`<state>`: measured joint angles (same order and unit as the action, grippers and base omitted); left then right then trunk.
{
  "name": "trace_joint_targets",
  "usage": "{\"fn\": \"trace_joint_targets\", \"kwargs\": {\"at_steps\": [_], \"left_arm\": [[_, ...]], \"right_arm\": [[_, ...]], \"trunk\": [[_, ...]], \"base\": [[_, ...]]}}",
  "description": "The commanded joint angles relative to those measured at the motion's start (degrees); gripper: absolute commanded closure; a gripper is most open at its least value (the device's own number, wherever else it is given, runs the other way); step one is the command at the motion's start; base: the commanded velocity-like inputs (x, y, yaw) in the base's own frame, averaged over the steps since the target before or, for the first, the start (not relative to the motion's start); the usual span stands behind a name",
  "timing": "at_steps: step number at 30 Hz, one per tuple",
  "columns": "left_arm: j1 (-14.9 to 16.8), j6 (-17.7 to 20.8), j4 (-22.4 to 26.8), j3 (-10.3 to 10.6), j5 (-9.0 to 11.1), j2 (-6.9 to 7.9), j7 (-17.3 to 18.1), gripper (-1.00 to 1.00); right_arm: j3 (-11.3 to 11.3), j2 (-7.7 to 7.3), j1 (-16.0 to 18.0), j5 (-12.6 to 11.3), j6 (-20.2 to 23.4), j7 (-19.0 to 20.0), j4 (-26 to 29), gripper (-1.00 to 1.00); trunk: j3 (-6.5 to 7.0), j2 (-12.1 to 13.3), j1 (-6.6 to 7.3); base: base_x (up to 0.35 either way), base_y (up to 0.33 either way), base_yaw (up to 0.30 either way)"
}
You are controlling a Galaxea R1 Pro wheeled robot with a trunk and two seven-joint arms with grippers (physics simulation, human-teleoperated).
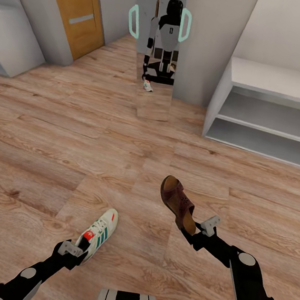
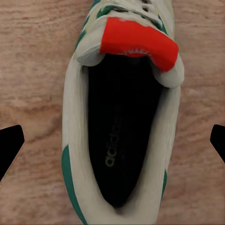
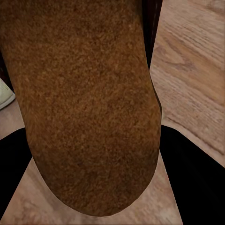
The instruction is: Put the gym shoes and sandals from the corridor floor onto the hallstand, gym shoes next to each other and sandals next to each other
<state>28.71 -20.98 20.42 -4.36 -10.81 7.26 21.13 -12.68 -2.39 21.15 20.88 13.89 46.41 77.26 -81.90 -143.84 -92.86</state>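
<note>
The right gripper (image 1: 198,233) is clamping a brown sandal (image 1: 178,204) by its heel, holding it tilted above the floor (image 1: 72,157). The left gripper (image 1: 77,250) is gripping a sneaker (image 1: 98,234) at its heel. The rack (image 1: 270,115) is standing against the wall ahead, to the right.

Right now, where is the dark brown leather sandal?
In the head view the dark brown leather sandal is at lower right, held by its heel in the right gripper, above the wood-plank floor in front of the pale grey shoe rack.
</note>
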Motion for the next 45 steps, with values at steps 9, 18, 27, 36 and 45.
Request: {"fn": "trace_joint_targets", "kwargs": {"at_steps": [9,18,27,36,45], "left_arm": [[0.03,-0.23,-0.05,-0.47,-0.53,0.03,0.32,-1.00],[0.03,-0.25,-0.04,-0.48,-0.53,0.18,0.32,-1.00],[0.03,-0.20,-0.04,-0.47,-0.53,0.21,0.32,-1.00],[0.03,-0.26,-0.03,-0.47,-0.53,0.16,0.32,-1.00],[0.03,-0.22,0.01,-0.47,-0.53,0.20,0.32,-1.00]], "right_arm": [[-0.12,0.02,0.03,0.21,0.32,0.34,0.09,1.00],[-0.11,0.02,0.03,0.21,0.35,0.34,0.09,1.00],[-0.15,0.02,0.03,0.21,0.34,0.34,0.09,1.00],[-0.15,0.02,0.03,0.21,0.33,0.34,0.09,1.00],[-0.14,0.02,0.03,0.21,0.32,0.34,0.12,1.00]], "trunk": [[-0.04,-0.01,0.00],[-1.75,-0.09,-0.15],[-2.56,-0.12,-0.20],[-3.86,-0.19,-0.33],[-4.84,-0.24,-0.43]], "base": [[0.009,0.003,0.000],[0.000,0.000,0.000],[0.000,0.000,0.000],[0.000,0.000,0.000],[0.000,0.000,0.000]]}}
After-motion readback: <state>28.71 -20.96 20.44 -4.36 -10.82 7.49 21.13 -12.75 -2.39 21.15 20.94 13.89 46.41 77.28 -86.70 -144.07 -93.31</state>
